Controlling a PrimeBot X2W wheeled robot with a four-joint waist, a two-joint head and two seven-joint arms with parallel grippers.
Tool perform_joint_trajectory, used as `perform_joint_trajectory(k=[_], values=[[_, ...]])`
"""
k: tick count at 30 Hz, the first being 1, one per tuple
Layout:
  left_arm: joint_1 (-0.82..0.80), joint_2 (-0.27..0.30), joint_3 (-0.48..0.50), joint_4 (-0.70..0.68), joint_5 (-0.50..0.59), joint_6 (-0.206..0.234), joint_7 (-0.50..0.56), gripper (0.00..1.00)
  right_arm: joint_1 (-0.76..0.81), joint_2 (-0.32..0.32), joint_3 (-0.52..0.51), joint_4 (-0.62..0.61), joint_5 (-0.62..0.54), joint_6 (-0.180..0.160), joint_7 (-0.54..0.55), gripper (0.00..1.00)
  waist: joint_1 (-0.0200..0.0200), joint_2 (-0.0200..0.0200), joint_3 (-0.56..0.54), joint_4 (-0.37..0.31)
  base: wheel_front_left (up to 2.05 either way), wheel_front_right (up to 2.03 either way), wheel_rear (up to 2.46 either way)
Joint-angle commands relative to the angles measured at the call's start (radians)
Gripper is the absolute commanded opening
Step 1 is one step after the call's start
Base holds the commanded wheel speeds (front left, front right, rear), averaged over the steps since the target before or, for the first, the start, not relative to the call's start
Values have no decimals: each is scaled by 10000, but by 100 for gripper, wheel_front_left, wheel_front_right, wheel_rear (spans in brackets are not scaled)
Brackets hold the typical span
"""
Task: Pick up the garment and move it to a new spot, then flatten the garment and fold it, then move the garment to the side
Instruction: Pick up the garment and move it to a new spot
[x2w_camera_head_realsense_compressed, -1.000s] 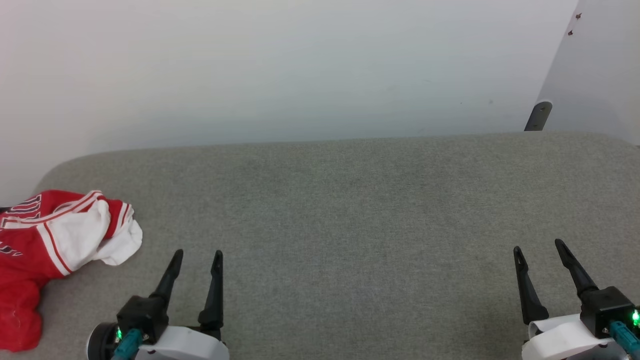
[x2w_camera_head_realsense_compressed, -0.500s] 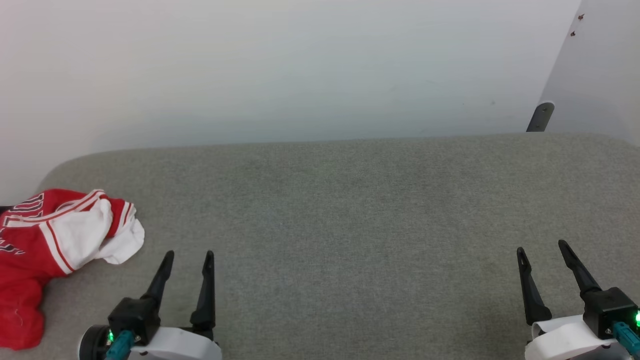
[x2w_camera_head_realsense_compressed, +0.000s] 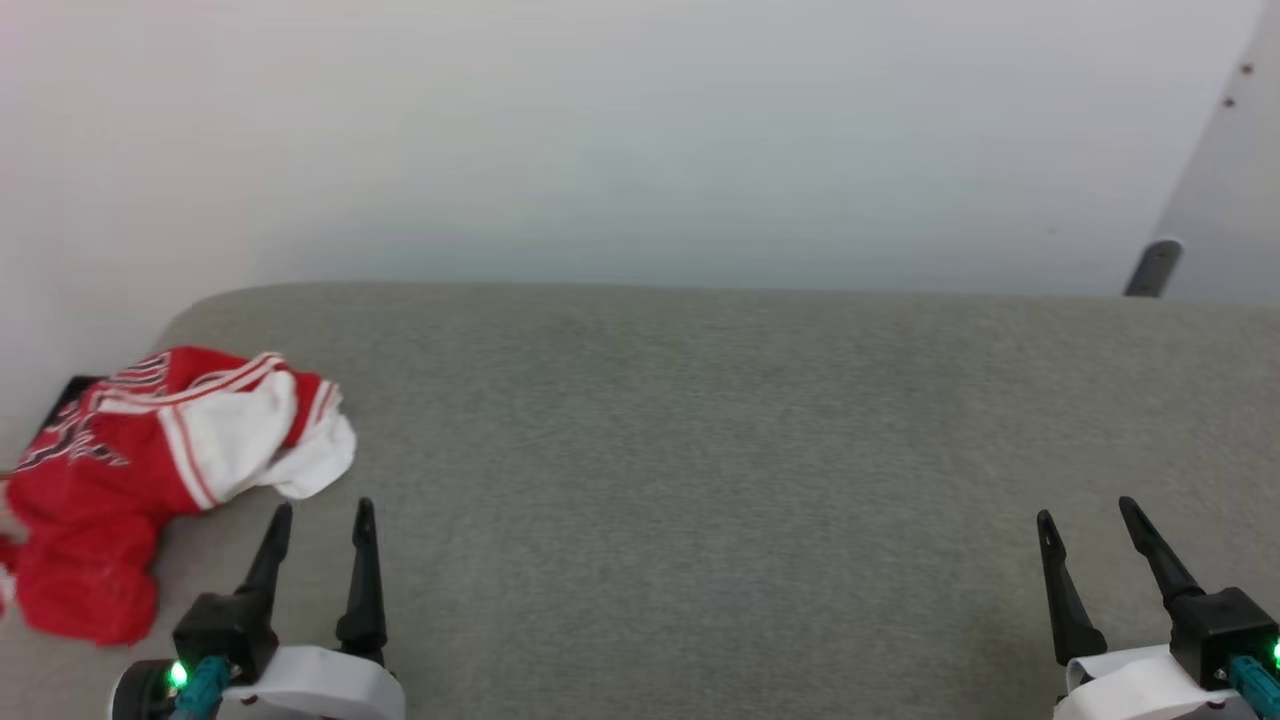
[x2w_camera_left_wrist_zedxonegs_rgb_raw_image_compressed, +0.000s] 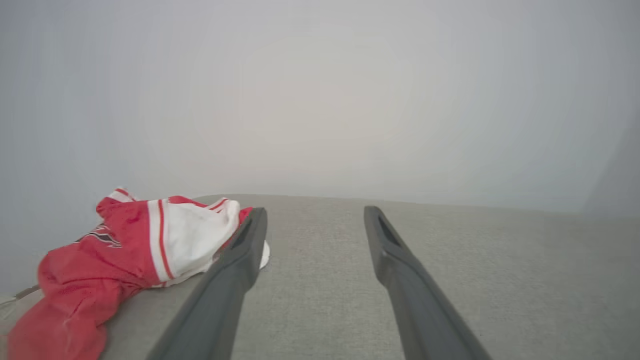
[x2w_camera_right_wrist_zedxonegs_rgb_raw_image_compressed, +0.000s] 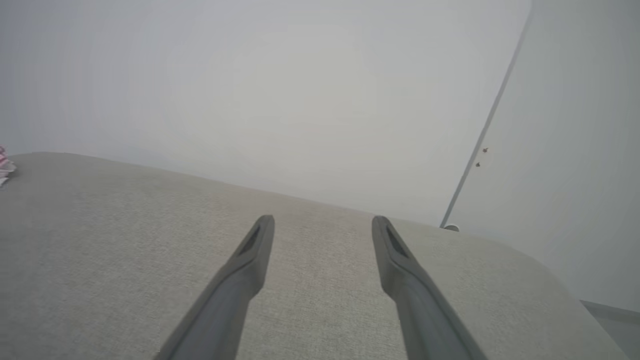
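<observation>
The garment (x2w_camera_head_realsense_compressed: 170, 470) lies crumpled, ungrasped, at my left; left gripper (x2w_camera_head_realsense_compressed: 324, 506) and right gripper (x2w_camera_head_realsense_compressed: 1087, 508) gape empty. I judge every step pending.

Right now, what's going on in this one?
Nothing is held yet. A crumpled red jersey-style shirt with white sleeves lies bunched at the left end of the grey fabric surface. The left pincer hovers open close beside its white sleeve. The right pincer is open, far off on the right.

Grey fabric-covered surface (x2w_camera_head_realsense_compressed: 700, 450) with rounded corners, crumpled red-and-white garment (x2w_camera_head_realsense_compressed: 130, 470) at its left end
</observation>
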Motion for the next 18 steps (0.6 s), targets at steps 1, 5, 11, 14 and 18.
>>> perform_joint_trajectory(k=[1, 5, 11, 14, 18], values=[[-113, -17, 38, 9, 112, 144, -1, 100, 95, -30, 58, 59, 93, 2, -44, 100, 0, 0, -184, 722, 0, 0, 0], [-67, 131, 246, -50, 82, 272, -2, 100, 98, -40, 285, 150, 234, 2, -2, 100, 0, 0, -316, 1579, 0, 0, 0], [34, 364, 457, -76, 72, 451, 57, 100, 2, 39, 708, 278, 338, 1, 32, 100, 0, 0, -495, 2907, 0, 0, 0], [56, 429, 493, -149, 76, 508, 106, 100, -66, 60, 827, 331, 397, -1, 27, 100, 0, 0, -540, 3326, 0, 0, 0], [182, 514, 695, -364, -56, 678, 201, 100, -410, 114, 1243, 397, 490, -1, 21, 100, 0, 0, -419, 3858, 0, 0, 0]])
